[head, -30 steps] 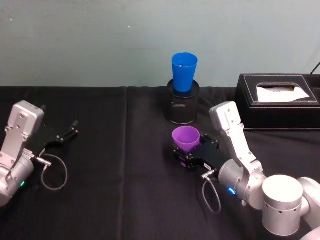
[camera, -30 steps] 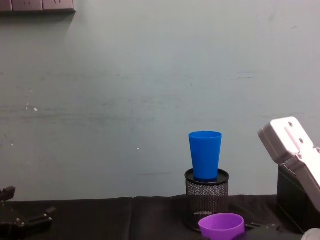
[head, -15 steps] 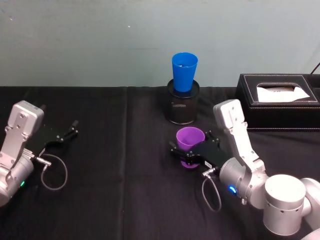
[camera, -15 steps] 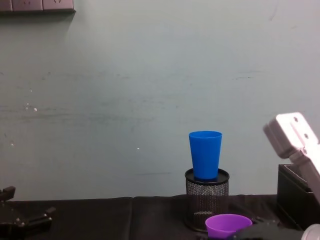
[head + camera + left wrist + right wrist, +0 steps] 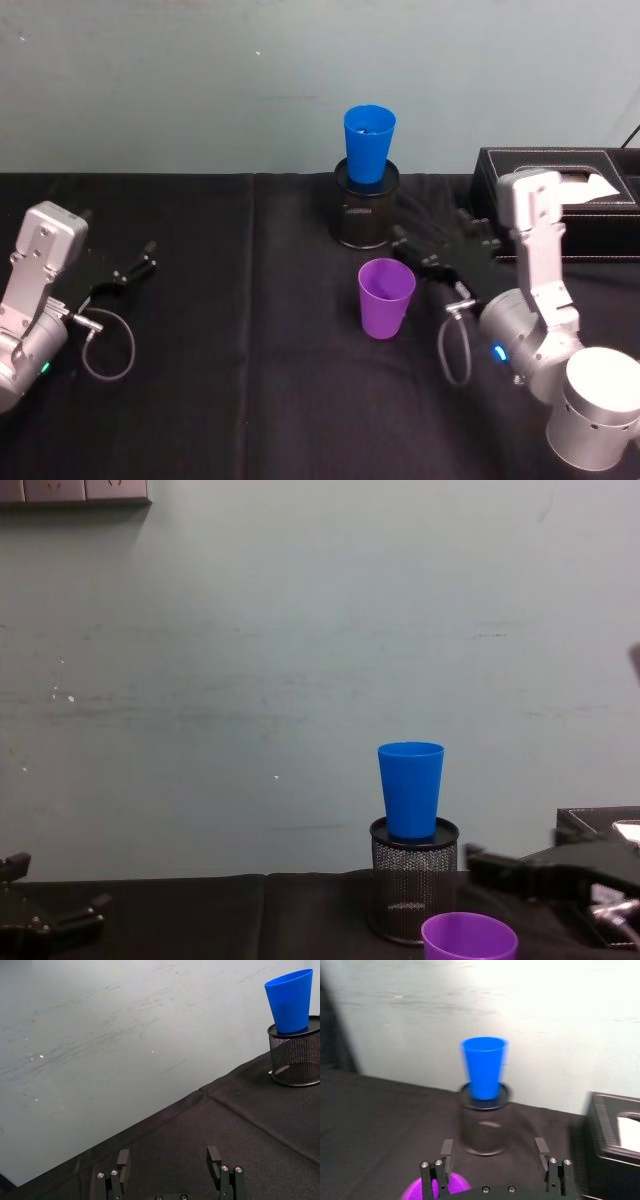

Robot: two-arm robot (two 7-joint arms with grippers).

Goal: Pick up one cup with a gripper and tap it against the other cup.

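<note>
Purple cup (image 5: 385, 297) sat upright on the table just in front of the mesh holder (image 5: 366, 215) carrying the blue cup (image 5: 368, 142). Right gripper (image 5: 425, 247) hovered beside that holder, fingers spread, gripping nothing. I'd clamp the purple one mid-wall. Left gripper (image 5: 133, 269) idled, jaws apart, well off from it.
</note>
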